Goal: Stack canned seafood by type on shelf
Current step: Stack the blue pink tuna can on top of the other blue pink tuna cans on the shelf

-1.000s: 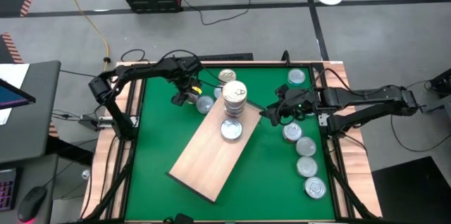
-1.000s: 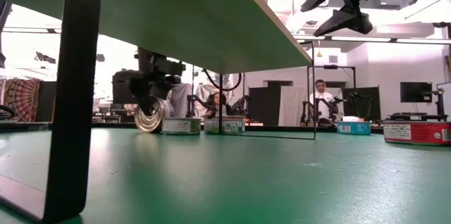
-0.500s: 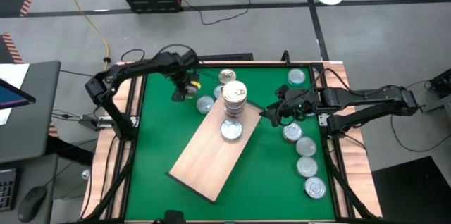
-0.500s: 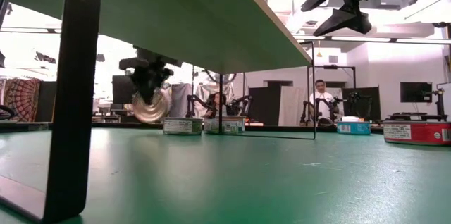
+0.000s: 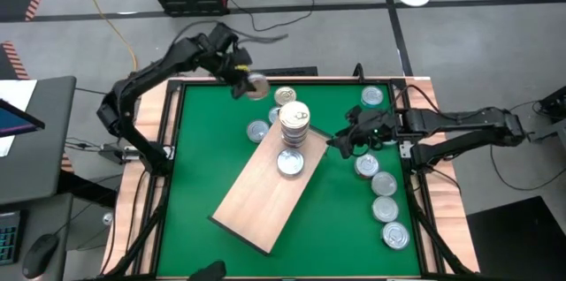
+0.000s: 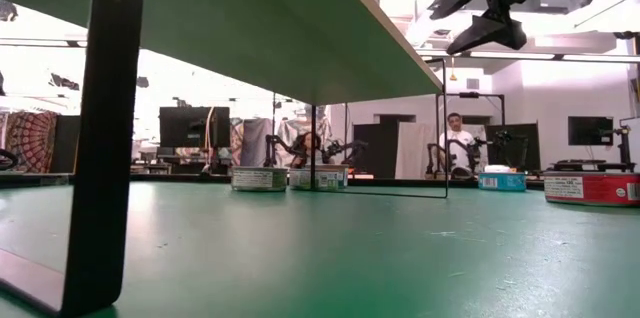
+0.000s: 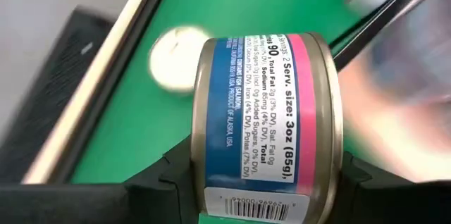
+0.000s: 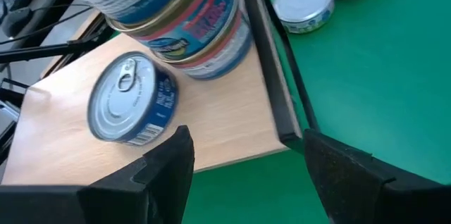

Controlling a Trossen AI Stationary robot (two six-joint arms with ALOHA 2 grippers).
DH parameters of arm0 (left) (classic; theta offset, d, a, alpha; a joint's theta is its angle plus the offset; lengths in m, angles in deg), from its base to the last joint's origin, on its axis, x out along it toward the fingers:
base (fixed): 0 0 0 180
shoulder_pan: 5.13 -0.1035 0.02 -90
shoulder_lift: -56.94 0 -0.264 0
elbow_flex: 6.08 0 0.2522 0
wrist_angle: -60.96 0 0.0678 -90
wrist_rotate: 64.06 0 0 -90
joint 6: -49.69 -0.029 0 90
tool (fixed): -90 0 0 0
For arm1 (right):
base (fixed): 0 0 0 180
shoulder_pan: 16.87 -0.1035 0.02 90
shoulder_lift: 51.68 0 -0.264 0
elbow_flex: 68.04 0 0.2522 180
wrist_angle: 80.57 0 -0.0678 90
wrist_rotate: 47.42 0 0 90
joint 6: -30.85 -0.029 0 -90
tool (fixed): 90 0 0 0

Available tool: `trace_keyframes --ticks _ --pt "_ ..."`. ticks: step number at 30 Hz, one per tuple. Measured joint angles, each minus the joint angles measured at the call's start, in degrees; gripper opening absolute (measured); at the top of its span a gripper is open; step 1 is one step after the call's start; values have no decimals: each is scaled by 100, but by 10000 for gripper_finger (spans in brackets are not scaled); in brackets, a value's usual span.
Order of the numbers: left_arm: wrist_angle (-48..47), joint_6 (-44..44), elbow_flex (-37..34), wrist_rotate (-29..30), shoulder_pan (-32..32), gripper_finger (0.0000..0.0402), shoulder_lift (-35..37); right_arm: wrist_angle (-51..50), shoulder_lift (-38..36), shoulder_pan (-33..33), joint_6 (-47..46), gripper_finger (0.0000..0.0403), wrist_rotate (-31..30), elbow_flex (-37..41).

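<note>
My left gripper (image 5: 248,85) is high over the table's far left part, shut on a tin (image 7: 264,122) with a blue and pink label. On the tan wooden shelf (image 5: 261,197) a stack of tins (image 5: 294,122) stands at the far end, and a single tin (image 5: 291,163) lies flat beside it. My right gripper (image 5: 340,144) hovers open off the shelf's far right corner, its fingers (image 8: 169,164) holding nothing. Three loose tins (image 5: 257,131) (image 5: 284,95) rest flat on the green table to the left of and beyond the stack. My left gripper pinches the tin between its two fingers, one finger (image 7: 165,178) on each flat end (image 7: 201,146), so the labelled round wall faces the wrist camera. The tin is lifted well clear of the table.
A row of several tins (image 5: 383,184) lies along the table's right edge, with one more (image 5: 374,97) at the far right corner. The shelf stands on thin dark legs (image 6: 105,138) above the green table (image 5: 203,166). People sit in the room beyond.
My left gripper has risen steeply from the table with the tin and moved toward the far edge, rolling its wrist on the way. The tin, which was held on edge just above the table, is now lifted high and gone from the low view.
</note>
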Motion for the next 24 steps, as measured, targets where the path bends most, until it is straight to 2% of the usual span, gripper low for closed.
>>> trace_keyframes --ticks 4,8,14,19,24 --pt "82 803 618 -845 2 179 0 -112 -195 93 14 285 23 -2" --pt "177 1609 1057 -1279 -28 180 0 -153 -458 147 86 285 21 -2" --pt "1040 3838 1195 -2332 30 181 0 -174 -729 276 99 285 19 -2" --pt "1664 4882 1195 -2517 496 182 -2 -168 -775 311 99 285 19 -2" --pt "1754 5517 1195 -2619 873 182 -2 -161 -734 300 164 285 16 -2"
